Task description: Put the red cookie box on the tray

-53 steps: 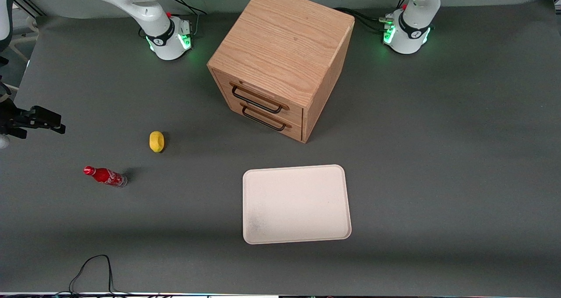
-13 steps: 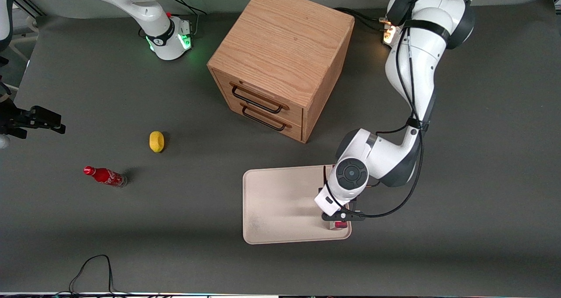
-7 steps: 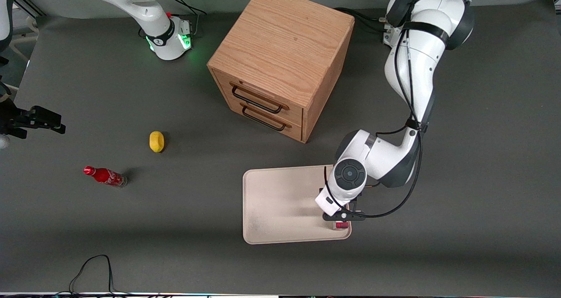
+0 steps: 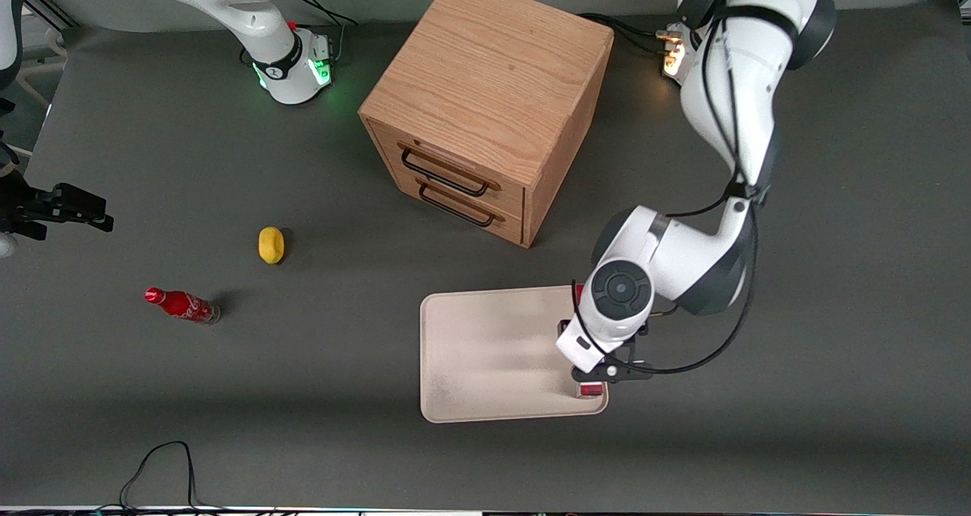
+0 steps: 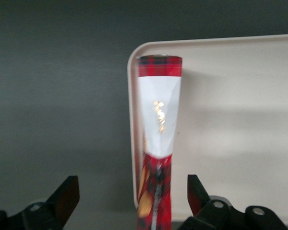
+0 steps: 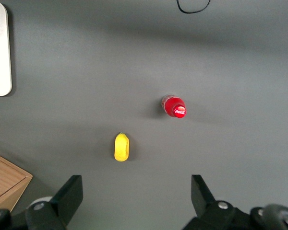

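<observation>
The red cookie box [image 5: 157,143] lies flat on the tray [image 4: 485,349], pressed along the tray's short rim at the working arm's end, with one end reaching the rounded corner there. In the wrist view it runs lengthwise between the gripper [image 5: 132,194] fingers, one dark fingertip [image 5: 67,194] standing well clear on one side and the other much closer to the box on the opposite flank, so the jaws are released and spread wide, touching nothing. The box's white patch (with small gold marks on it) faces up, and a tartan band caps its end.

From the front the gripper [image 4: 599,375] hangs directly over that edge of the tray, and the arm's wrist hides most of the box; only a red sliver [image 4: 592,388] shows beneath it near the tray's corner closest to the camera.

On the grey table [image 4: 834,311] the wooden cabinet [image 4: 489,102] stands farther from the camera than the tray. A yellow lemon-like object [image 4: 271,244] and a small red cola bottle [image 4: 182,305] lie toward the parked arm's end.
</observation>
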{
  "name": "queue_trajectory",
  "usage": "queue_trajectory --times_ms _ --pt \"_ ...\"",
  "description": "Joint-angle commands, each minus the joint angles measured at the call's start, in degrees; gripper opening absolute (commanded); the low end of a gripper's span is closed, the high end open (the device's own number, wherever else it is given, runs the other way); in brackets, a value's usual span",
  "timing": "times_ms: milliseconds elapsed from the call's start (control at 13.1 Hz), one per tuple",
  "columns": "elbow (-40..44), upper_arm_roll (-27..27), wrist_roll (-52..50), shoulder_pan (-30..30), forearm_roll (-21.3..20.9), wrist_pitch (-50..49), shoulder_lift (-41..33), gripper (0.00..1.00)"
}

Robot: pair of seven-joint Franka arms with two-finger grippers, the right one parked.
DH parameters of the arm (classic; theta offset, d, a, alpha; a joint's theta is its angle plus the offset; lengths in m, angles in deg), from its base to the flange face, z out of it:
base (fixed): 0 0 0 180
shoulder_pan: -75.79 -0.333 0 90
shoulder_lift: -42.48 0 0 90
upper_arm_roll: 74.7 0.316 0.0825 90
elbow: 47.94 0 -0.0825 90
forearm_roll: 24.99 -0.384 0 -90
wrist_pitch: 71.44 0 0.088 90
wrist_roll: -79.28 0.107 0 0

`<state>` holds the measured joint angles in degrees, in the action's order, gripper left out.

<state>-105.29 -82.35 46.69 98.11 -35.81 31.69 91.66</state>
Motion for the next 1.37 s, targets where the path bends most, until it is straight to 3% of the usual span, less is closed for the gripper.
queue_trajectory --times_ms 0,228,533,837,1141,1293 --pt "-2.85 0.01 3.47 -1.75 -0.17 -9.14 -10.73 1.00" --pt "-8.55 -0.09 15.23 -7.54 3.78 -16.71 -21.63 1.00" --pt "-23.30 -0.09 28.42 -19.31 5.37 -16.74 -37.28 1.00" --pt "-25.53 0.09 35.03 -26.54 8.18 -16.64 -40.48 1.00" --pt "-35.44 0.35 34.96 -27.34 9.23 -8.75 -45.91 1.00" --pt "-35.47 0.44 34.43 -27.34 10.03 -8.65 -46.02 1.00"
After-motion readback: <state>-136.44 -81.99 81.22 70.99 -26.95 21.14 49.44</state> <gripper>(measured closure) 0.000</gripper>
